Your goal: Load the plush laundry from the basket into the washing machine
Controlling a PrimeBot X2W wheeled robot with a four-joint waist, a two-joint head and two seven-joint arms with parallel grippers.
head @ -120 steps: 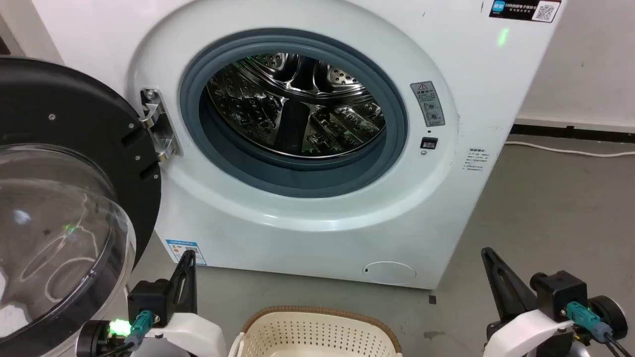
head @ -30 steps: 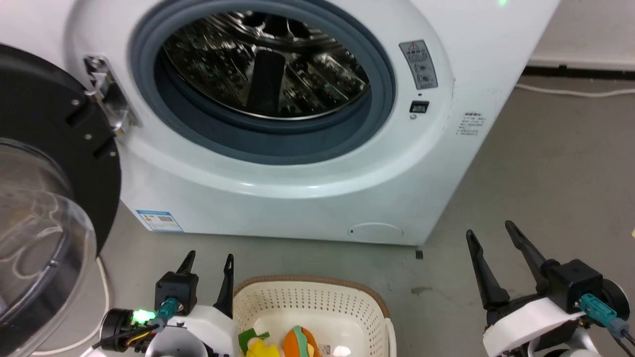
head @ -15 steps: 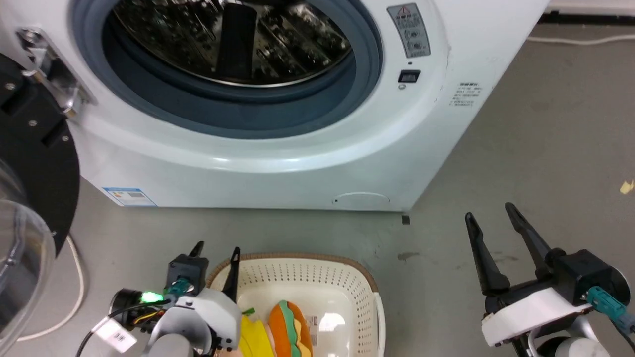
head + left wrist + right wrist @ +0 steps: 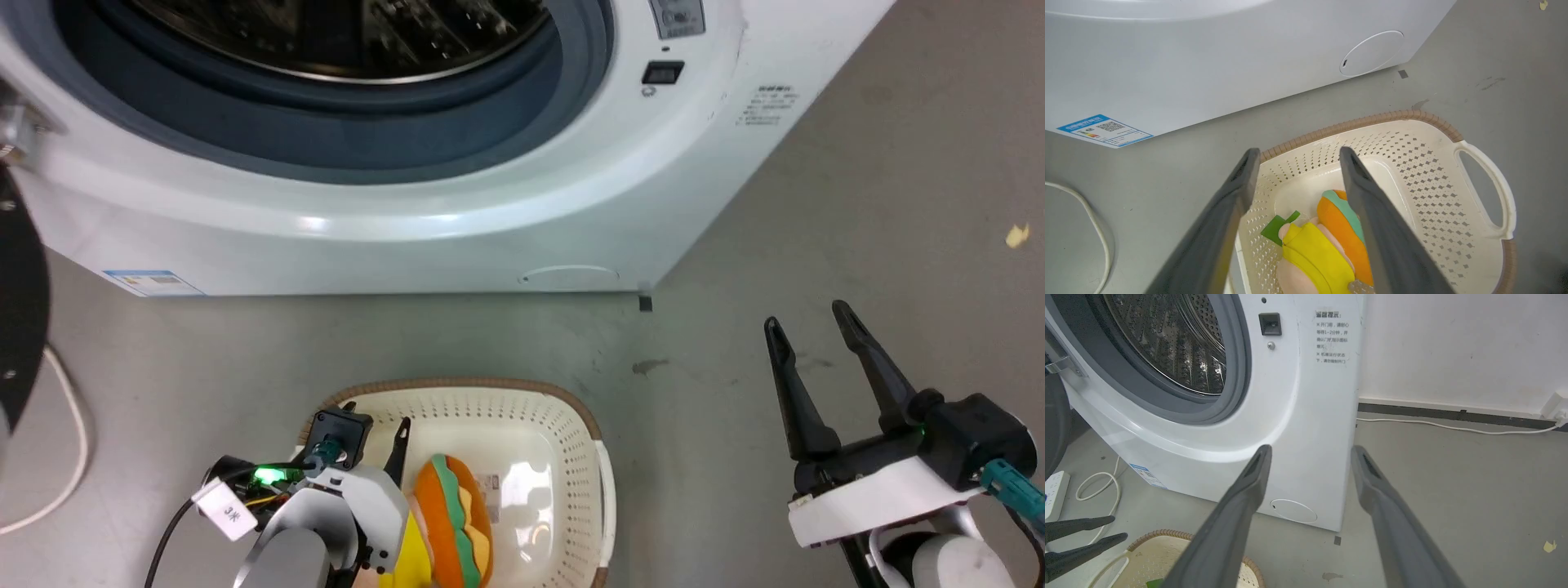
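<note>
My left gripper (image 4: 1298, 152) spread over plush (image 4: 1336, 227), 7 o'clock in basket (image 4: 1372, 121). Soft, light, squashy, I judge; pinch orange middle.

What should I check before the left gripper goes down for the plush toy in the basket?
1. Left gripper open: ok, jaws apart.
2. Aimed at the plush laundry: ok, it shows between the jaws in the left wrist view.
3. Plush laundry uncovered in the basket: ok.
4. Right gripper away from the basket: ok, open over the floor.
5. Washing machine opening unblocked: ok.
6. Gap left above the plush laundry: cannot tell.
</note>
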